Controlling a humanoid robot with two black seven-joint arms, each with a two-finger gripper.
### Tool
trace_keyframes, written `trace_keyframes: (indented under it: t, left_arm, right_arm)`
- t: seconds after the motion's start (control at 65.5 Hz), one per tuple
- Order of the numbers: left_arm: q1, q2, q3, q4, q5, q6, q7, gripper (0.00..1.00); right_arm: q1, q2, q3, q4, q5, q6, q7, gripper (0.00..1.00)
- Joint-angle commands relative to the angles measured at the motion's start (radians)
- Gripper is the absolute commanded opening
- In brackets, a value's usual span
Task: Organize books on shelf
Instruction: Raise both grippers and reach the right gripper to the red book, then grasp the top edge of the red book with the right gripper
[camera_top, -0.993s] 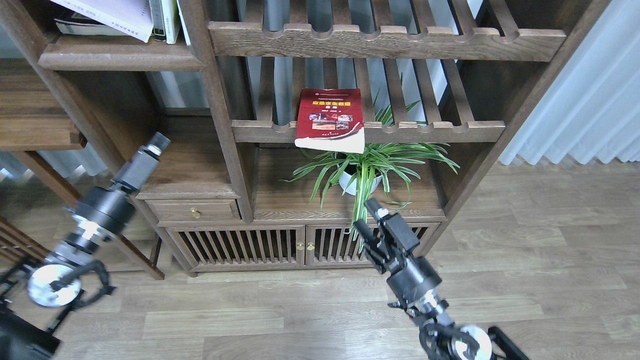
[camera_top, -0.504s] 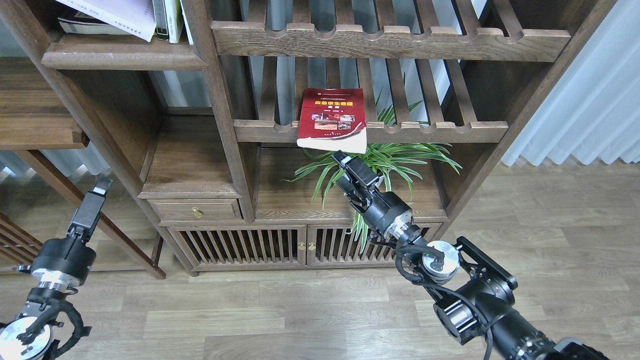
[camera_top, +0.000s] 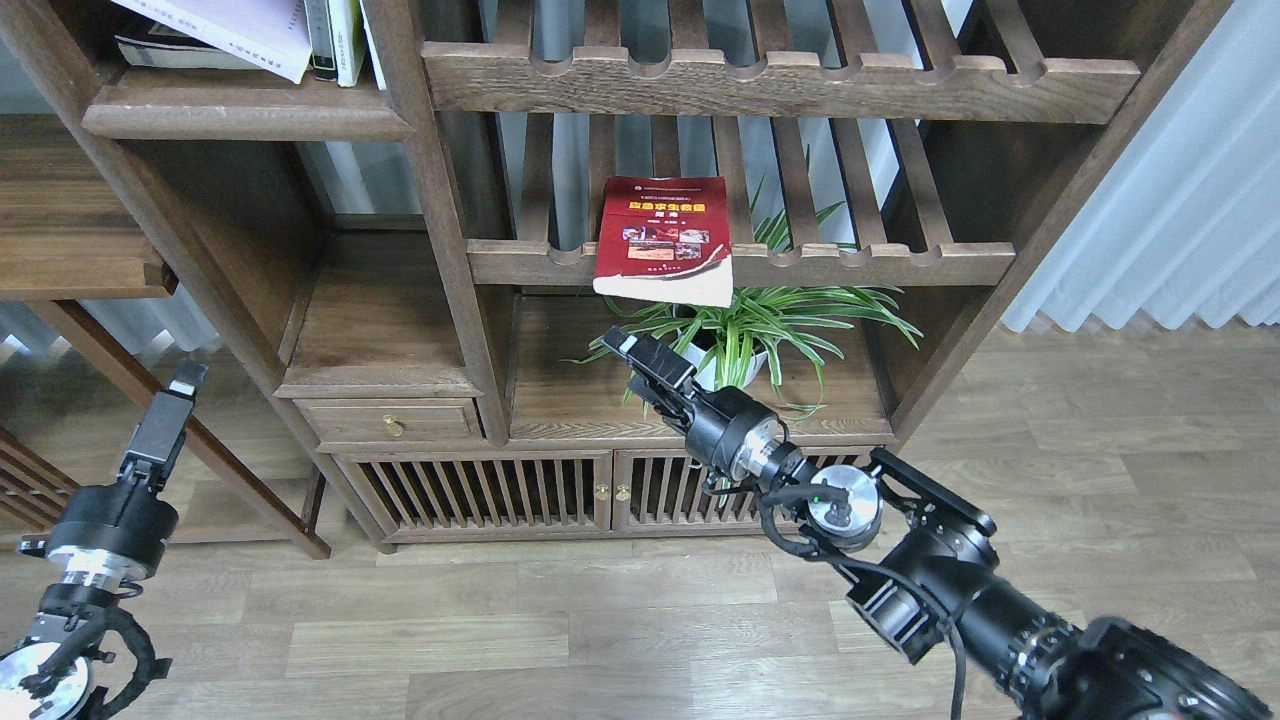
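The red book (camera_top: 663, 238) with a yellow title band and small photos lies flat on a slatted rack, its lower edge hanging over the scalloped front rail. The pale white-lavender book (camera_top: 225, 30) leans on the solid dark-brown shelf (camera_top: 245, 115) at the top left, over a dark book (camera_top: 160, 52) that is mostly hidden. My right gripper (camera_top: 640, 362) is below the red book, not touching it, and looks open and empty. My left gripper (camera_top: 172, 400) is low at the far left, seen narrow and edge-on, far from any book.
A potted spider plant (camera_top: 745, 335) stands on the board under the rack, just right of my right gripper. Upright books (camera_top: 335, 40) stand on the top-left shelf. A drawer (camera_top: 390, 425) and slatted cabinet doors (camera_top: 600, 490) are below. White curtains (camera_top: 1170, 200) hang at right.
My right gripper has risen from near the cabinet doors up towards the red book, then shifted left and slightly down. My left arm has dropped from mid-left to the lower left corner.
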Motion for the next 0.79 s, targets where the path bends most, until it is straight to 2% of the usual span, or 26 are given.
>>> trace_keyframes:
  t: [0.0,0.321,0.55,0.779]
  left_arm:
    - [0.000,-0.001,-0.001,0.000,0.000,0.000,0.000,0.99]
    - [-0.003,0.001,-0.005,-0.003,0.000,0.000,0.002,0.99]
    - [-0.008,0.003,-0.004,-0.011,0.000,0.000,0.003,0.99]
    - [-0.005,0.003,-0.008,-0.012,0.000,0.000,0.003,0.99]
  right_arm:
    - [0.065,0.000,0.003,-0.016,0.059,-0.064,0.027,0.98]
    - [0.111,0.000,0.007,-0.054,0.084,-0.076,0.036,0.98]
    - [0.111,0.000,0.009,-0.088,0.084,-0.142,0.036,0.97]
    - [0.129,0.000,0.023,-0.106,0.085,-0.142,0.039,0.94]
